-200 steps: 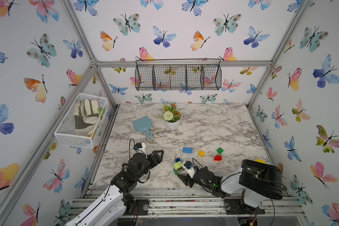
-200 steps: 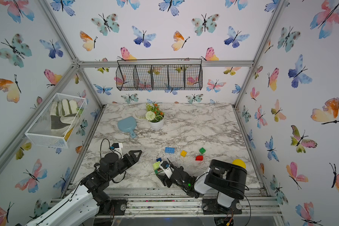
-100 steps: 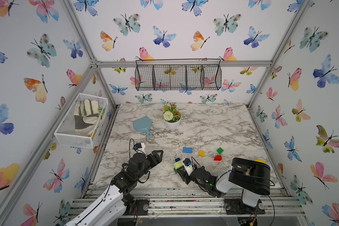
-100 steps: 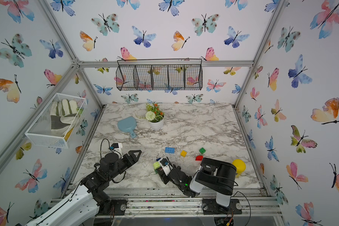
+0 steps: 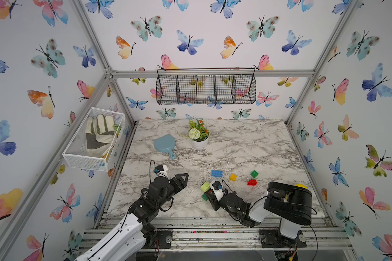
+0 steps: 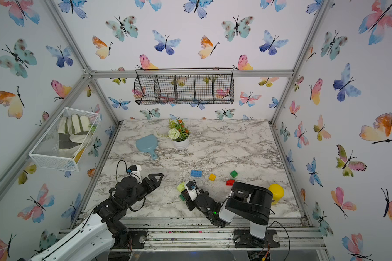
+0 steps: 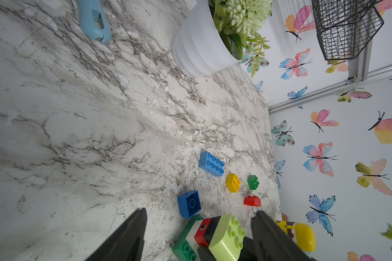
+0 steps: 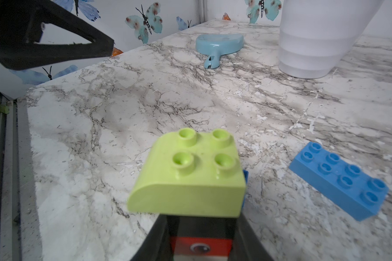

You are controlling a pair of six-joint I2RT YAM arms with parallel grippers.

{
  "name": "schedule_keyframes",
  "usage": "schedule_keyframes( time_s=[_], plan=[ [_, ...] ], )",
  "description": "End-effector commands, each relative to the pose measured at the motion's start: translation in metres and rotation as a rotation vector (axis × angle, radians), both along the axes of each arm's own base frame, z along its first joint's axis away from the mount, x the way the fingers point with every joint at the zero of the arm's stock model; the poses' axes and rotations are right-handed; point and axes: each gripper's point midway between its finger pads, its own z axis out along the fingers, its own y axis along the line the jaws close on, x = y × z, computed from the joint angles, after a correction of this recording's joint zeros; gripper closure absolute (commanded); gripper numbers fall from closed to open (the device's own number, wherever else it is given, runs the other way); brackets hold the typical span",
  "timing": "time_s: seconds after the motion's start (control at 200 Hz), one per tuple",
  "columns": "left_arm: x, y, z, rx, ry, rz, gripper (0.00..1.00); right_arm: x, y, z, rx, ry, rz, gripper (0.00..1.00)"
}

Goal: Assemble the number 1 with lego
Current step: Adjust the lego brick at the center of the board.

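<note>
lego stack (image 5: pixel 205 187), lower centre, is gripped by right gripper (image 5: pixel 210 194), axis along jaws (left gripper (image 5: pixel 183 178) gaping, beside).

On the marble table (image 5: pixel 247 144) a blue scoop (image 5: pixel 164 143) lies beside a potted plant (image 5: pixel 199 140). A yellow jar (image 6: pixel 276 193) stands near its right edge. A black wire basket (image 5: pixel 206 89) hangs on the back wall, and a white basket (image 5: pixel 86 161) holds a glove (image 5: pixel 99 134).
</note>
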Motion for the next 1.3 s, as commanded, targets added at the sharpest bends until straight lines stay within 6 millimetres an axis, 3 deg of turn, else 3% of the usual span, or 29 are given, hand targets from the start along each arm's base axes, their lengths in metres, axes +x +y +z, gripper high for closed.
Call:
schedule_keyframes(
  time_s=[0.0, 0.15, 0.335, 0.506, 0.616, 0.931, 1.151, 1.201, 1.297],
  plan=[
    [0.002, 0.006, 0.006, 0.021, -0.013, 0.024, 0.22, 0.003, -0.008, 0.019, -0.006, 0.003, -0.043, 0.81],
    [0.002, 0.008, 0.000, 0.013, 0.013, 0.046, 0.23, 0.004, -0.039, 0.029, -0.199, 0.142, -0.166, 0.87],
    [0.004, 0.007, -0.010, 0.003, 0.047, 0.057, 0.24, -0.013, -0.087, 0.036, -0.393, 0.400, -0.329, 0.93],
    [0.004, 0.006, -0.013, 0.012, 0.055, 0.055, 0.24, -0.042, -0.111, 0.012, -0.665, 0.652, -0.357, 0.98],
    [0.003, 0.008, -0.015, 0.016, 0.062, 0.058, 0.24, -0.045, -0.107, 0.001, -0.747, 0.710, -0.334, 0.98],
    [-0.002, 0.015, -0.013, 0.016, 0.058, 0.076, 0.24, 0.000, -0.105, -0.027, -0.710, 0.833, -0.362, 0.99],
    [-0.003, 0.015, -0.012, 0.014, 0.061, 0.079, 0.24, 0.007, -0.120, -0.039, -0.703, 0.911, -0.408, 0.98],
    [-0.002, 0.015, -0.013, 0.018, 0.065, 0.078, 0.24, 0.008, -0.123, -0.040, -0.705, 0.924, -0.419, 0.93],
    [-0.002, 0.013, -0.013, 0.020, 0.071, 0.073, 0.24, 0.009, -0.126, -0.042, -0.704, 0.943, -0.435, 0.73]
  ],
)
